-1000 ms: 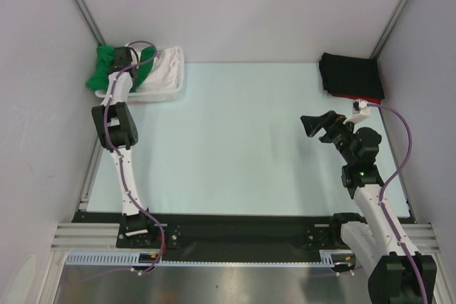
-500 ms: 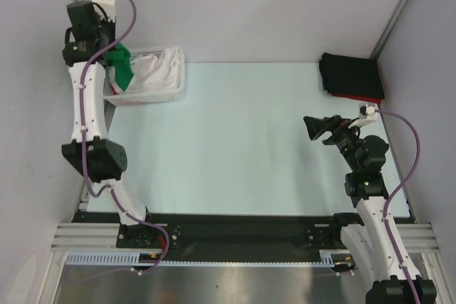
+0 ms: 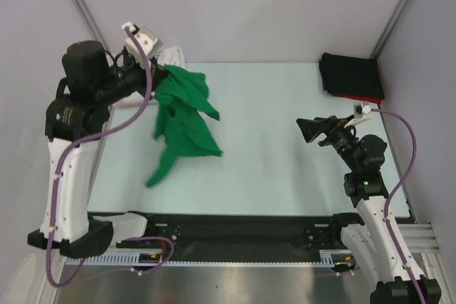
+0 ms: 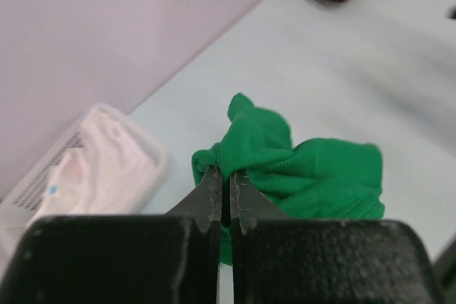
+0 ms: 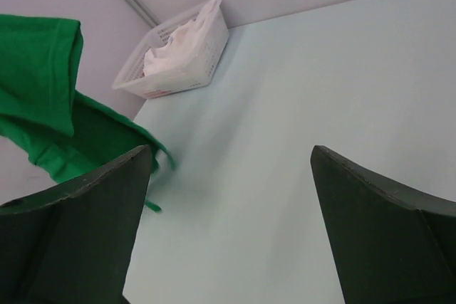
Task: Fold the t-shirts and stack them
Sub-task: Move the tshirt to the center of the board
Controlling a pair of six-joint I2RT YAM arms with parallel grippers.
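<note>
My left gripper (image 3: 158, 70) is shut on the bright green t-shirt (image 3: 184, 122) and holds it in the air over the left part of the table; the shirt hangs down, bunched. In the left wrist view the shut gripper (image 4: 229, 176) pinches the green t-shirt (image 4: 306, 172). A white t-shirt (image 4: 85, 161) lies in the mesh basket (image 5: 203, 55). A folded black t-shirt (image 3: 350, 74) lies on a red t-shirt (image 3: 356, 97) at the far right corner. My right gripper (image 3: 311, 128) is open and empty above the right side; the green t-shirt (image 5: 43, 105) shows at its left.
The white mesh basket (image 3: 173, 55) stands at the far left corner, mostly hidden behind my left arm. Grey walls close the table on the left, back and right. The pale table top (image 3: 271, 147) lies between the arms.
My left arm has lifted the green t-shirt out of the basket and swung it right and towards the table's middle. The right gripper has barely moved.
</note>
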